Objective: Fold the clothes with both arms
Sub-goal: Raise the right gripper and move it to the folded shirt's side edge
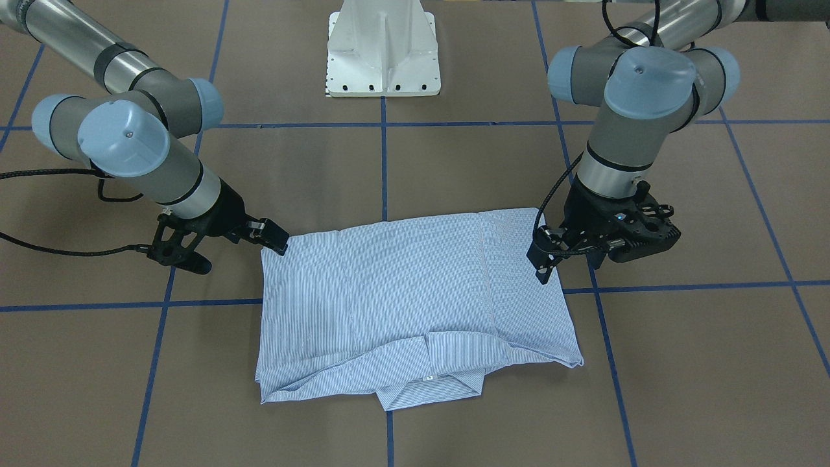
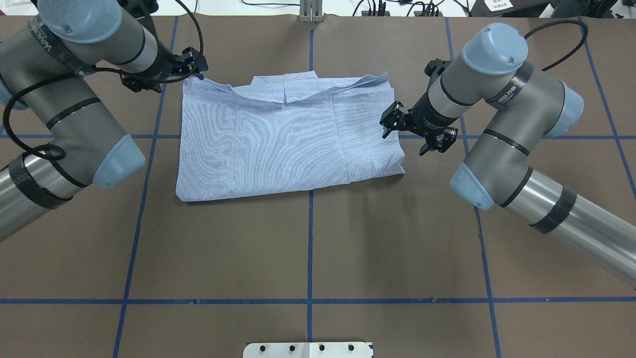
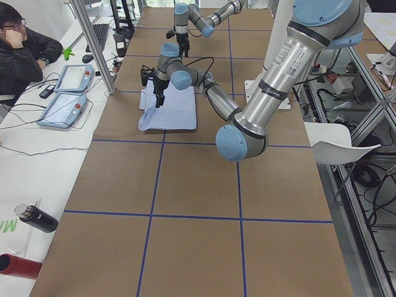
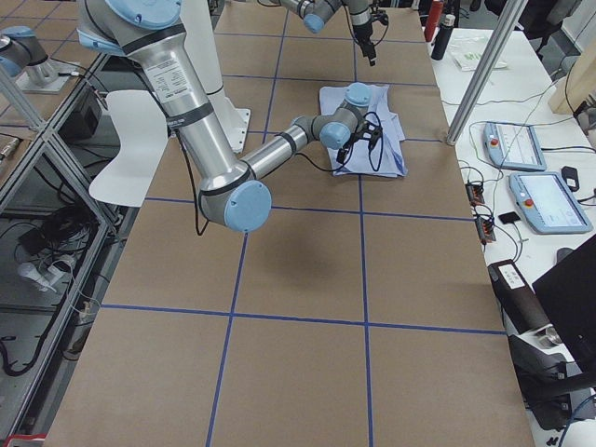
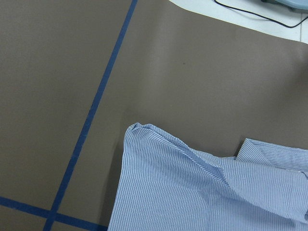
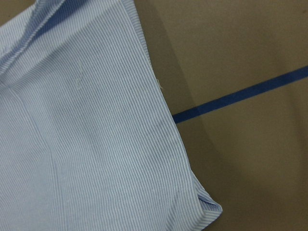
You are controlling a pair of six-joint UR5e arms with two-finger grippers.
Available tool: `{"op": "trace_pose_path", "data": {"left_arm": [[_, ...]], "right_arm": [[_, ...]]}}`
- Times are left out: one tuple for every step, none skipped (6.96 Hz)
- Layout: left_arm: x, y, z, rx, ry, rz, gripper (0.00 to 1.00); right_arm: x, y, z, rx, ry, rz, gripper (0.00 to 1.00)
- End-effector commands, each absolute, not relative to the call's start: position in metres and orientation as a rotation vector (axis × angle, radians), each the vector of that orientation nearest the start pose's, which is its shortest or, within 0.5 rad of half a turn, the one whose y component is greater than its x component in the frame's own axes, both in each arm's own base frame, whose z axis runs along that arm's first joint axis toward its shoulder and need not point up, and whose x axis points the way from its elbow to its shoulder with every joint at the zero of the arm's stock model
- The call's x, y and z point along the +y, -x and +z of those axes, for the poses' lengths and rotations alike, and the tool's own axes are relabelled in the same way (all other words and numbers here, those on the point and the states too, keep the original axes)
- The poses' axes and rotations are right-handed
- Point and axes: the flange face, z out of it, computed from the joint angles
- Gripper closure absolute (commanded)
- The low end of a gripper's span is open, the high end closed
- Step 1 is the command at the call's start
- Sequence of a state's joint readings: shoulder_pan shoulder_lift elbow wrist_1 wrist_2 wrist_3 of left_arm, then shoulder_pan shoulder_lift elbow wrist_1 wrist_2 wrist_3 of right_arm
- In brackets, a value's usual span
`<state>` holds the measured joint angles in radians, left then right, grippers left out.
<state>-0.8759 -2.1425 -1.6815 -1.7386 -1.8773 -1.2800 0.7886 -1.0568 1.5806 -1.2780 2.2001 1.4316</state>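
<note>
The light blue-and-white striped shirt (image 2: 283,139) lies folded into a flat rectangle on the brown table, collar on the side far from the robot. It also shows in the front view (image 1: 402,292) and in both wrist views (image 5: 202,192) (image 6: 86,134). My left gripper (image 2: 164,79) is open and empty, just off the shirt's far-left corner; in the front view it (image 1: 569,269) hangs at the shirt's edge. My right gripper (image 2: 403,143) is open and empty at the shirt's right edge, seen at the corner in the front view (image 1: 241,258). Neither holds cloth.
The white pedestal base (image 1: 384,58) stands at the robot's side of the table. Blue tape lines (image 2: 310,248) grid the brown surface. An operator (image 3: 21,49), teach pendants (image 3: 68,93) and bottles (image 3: 37,218) are along the table's far long side.
</note>
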Motion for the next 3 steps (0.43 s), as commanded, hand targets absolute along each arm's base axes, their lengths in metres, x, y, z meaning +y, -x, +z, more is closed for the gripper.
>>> {"op": "trace_pose_path", "data": {"left_arm": [[-0.5757, -0.3471, 0.2515, 0.885, -0.215, -0.421, 0.00], [-0.5726, -0.3444, 0.2463, 0.881, -0.213, -0.422, 0.00], [-0.5709, -0.3430, 0.2442, 0.885, -0.215, -0.421, 0.00]], "right_arm": [[-0.5193, 0.4434, 0.3225, -0.951, 0.163, 0.309, 0.00], [-0.5215, 0.4436, 0.3248, -0.947, 0.125, 0.277, 0.00], [-0.5243, 0.4444, 0.3294, -0.938, 0.067, 0.198, 0.01]]}}
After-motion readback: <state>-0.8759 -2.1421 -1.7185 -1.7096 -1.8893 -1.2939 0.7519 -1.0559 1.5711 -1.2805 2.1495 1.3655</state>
